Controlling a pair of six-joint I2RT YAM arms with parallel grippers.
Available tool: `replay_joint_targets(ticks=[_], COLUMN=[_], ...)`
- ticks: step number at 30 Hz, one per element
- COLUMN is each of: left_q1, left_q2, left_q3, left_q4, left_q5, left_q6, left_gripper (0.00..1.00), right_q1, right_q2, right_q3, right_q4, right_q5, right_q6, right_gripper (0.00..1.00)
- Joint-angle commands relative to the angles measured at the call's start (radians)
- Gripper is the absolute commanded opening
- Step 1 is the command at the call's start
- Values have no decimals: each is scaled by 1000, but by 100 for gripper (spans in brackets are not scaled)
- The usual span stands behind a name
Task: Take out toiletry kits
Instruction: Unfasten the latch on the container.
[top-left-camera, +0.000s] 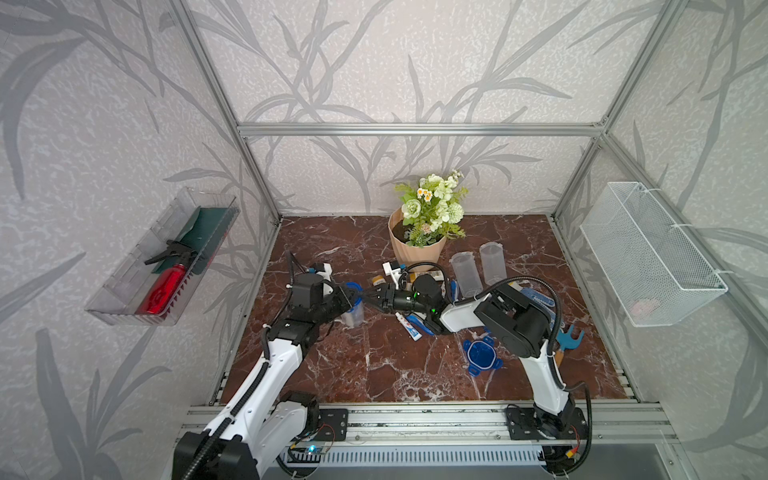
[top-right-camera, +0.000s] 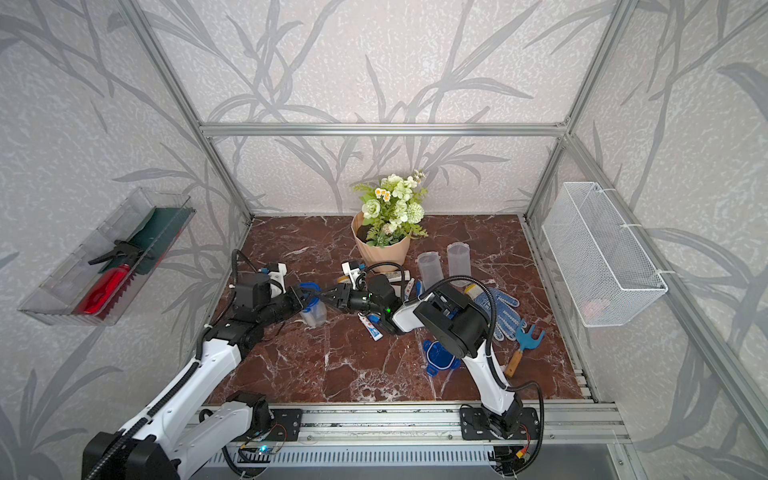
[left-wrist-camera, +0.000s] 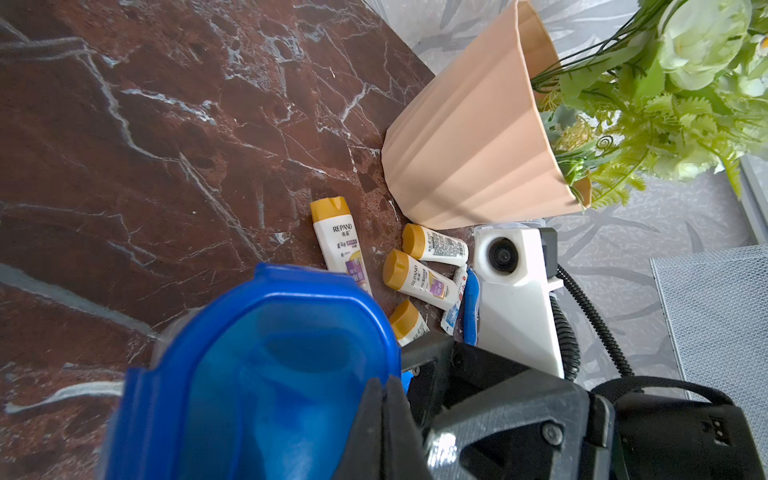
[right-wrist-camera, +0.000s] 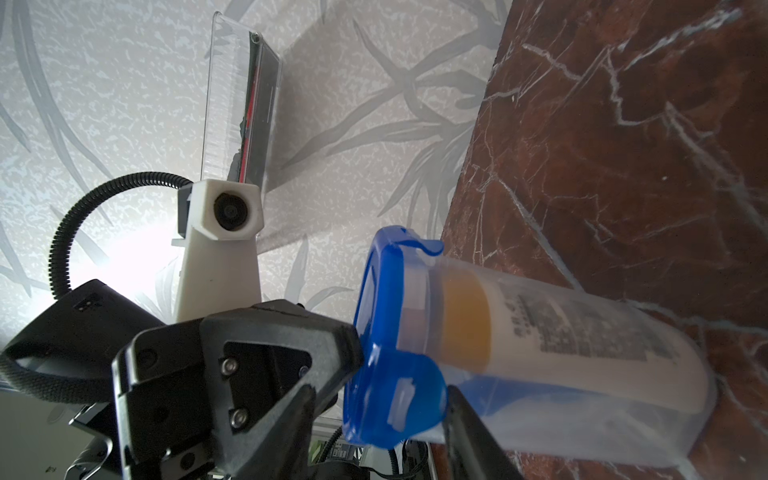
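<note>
Marble-look tabletop (top-left-camera: 374, 365), red-brown: one toiletry kit (right-wrist-camera: 582, 340), gold-capped white bottle showing, sits sealed in the upright clear jar (right-wrist-camera: 519, 415); judged light, smooth, slippery, best pinched across the flat body once the blue lid (right-wrist-camera: 374, 291) is off. At the lid the left gripper (right-wrist-camera: 348, 336) is closed tight against the rim; the right gripper (right-wrist-camera: 379, 388) stands half-spread astride a lid clip (right-wrist-camera: 411, 386), contact unclear. Loose bottles (left-wrist-camera: 419, 278) by the flower pot (left-wrist-camera: 469, 145) read "REPAND"; finer print illegible.
</note>
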Motion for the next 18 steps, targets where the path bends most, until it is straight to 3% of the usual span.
replay_joint_targets(ticks=[1,18], left_q1=[7,18], left_q2=[35,44], left_q3=[-84,-124], left_q4=[-230,-217], left_q5=[-66,-63], left_q6=[-8,-6], left_gripper=[0,0], right_q1=[-6,-53], right_q2=[-58,-118], right_q3=[25,38], right_q4=[218,218], right_q5=[-4,-8], right_q6=[-16,-16], right_gripper=[49,49])
